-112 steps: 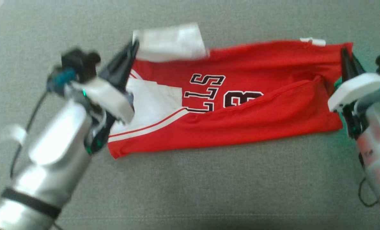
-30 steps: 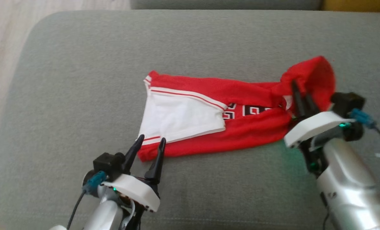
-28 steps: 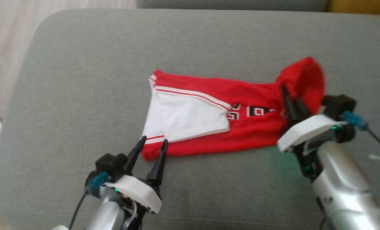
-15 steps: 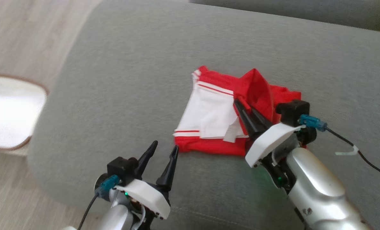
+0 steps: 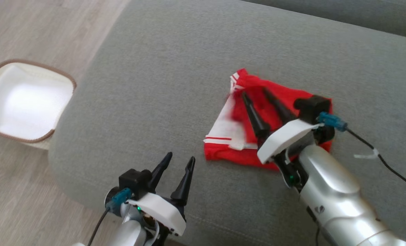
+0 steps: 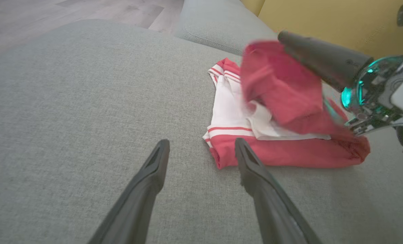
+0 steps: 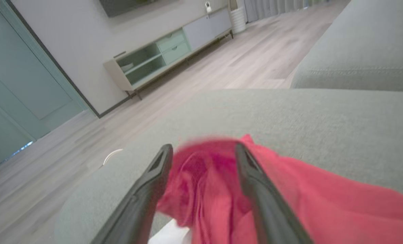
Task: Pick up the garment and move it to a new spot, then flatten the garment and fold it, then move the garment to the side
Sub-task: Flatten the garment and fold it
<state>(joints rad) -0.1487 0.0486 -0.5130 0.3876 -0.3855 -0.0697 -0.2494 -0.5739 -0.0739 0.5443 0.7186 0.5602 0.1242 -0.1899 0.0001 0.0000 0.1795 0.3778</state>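
Robot's left pincer [image 5: 181, 157] hangs at the lower left of the head view, two dark fingers spread wide and pointing up and slightly right above a silver forearm. The right pincer [image 5: 254, 92], fingers likewise parted, reaches up and to the left from a forearm slanting in from the lower right, white wrist housing just behind the fingers

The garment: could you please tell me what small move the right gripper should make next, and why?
Probably draw the right gripper straight back, clear of the garment. Its jaws stand apart over the red flap, which hangs blurred above the white panel, so the fold looks released.
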